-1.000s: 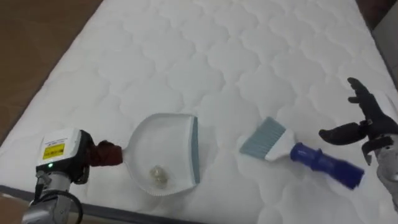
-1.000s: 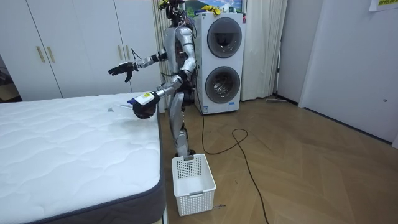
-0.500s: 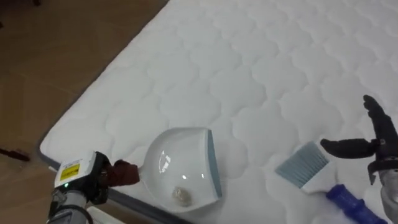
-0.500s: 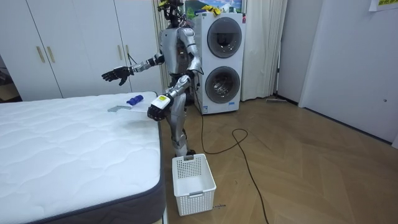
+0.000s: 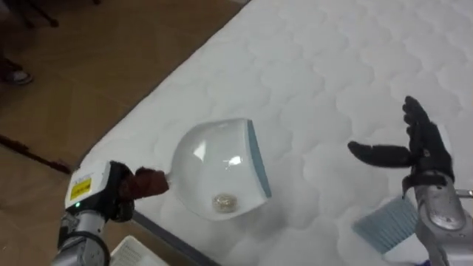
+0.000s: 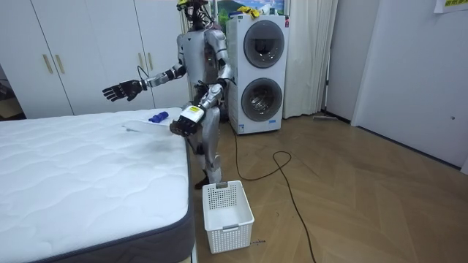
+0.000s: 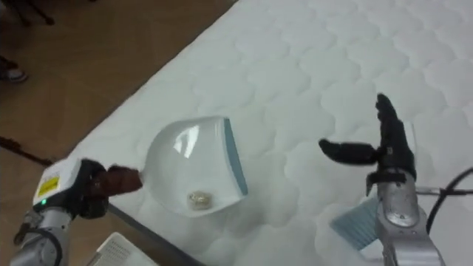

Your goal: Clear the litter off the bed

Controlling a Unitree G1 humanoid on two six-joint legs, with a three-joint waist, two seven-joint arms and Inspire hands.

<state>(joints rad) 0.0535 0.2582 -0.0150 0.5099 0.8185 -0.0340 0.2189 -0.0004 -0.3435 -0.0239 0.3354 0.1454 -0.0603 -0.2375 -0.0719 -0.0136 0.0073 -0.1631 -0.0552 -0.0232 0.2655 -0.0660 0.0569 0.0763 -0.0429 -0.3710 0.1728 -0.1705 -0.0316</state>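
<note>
A: Down at the near edge, the left hand [image 5: 100,196] has its fingers wrapped tight round the reddish handle [image 5: 150,182] of the white dustpan [image 5: 214,166].

B: And there's the catch: a small crumpled scrap [image 5: 224,201] lying in the pan's bowl, just inside its grey-blue lip, well clear of those fingers.

A: The pan sits over the edge of the mattress [image 5: 332,59]. I can't say if it's touching.

B: Over to the right hand [image 5: 421,151]: fingers spread and straight, thumb pointing out toward the pan, holding nothing, up above the quilting.

A: The brush [image 5: 388,225] lies on the bed by that wrist, bristles poking out beside the forearm, apart from the fingertips.

B: Wider shot: the robot stands upright at the bed's corner, a white basket [image 6: 227,212] on the floor by the bed's side, stacked washing machines [image 6: 262,73] behind.
</note>
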